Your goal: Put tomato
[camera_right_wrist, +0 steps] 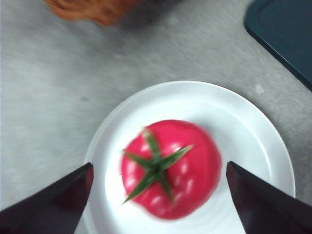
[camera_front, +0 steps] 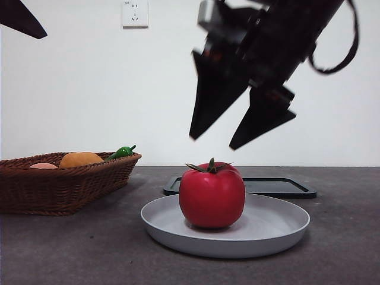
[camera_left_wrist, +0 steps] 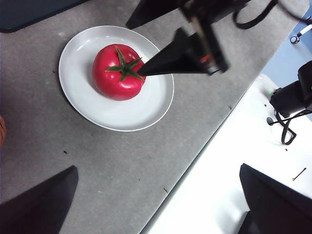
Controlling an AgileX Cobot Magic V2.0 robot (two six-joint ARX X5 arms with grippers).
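I see the tomato (camera_front: 212, 195) sitting upright at the centre of the grey plate (camera_front: 279, 228) on the surface (camera_front: 344, 249). My right hand (camera_front: 240, 127) hangs above it, spread wide and empty. My left hand (camera_left_wrist: 156, 204) waits apart, also spread. The wicker basket (camera_front: 59, 187) is at nine o'clock.

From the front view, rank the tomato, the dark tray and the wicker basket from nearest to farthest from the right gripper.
Right gripper, jaws open:
1. Tomato, directly below it on the white plate.
2. Dark tray, behind the plate.
3. Wicker basket, far off to the side.
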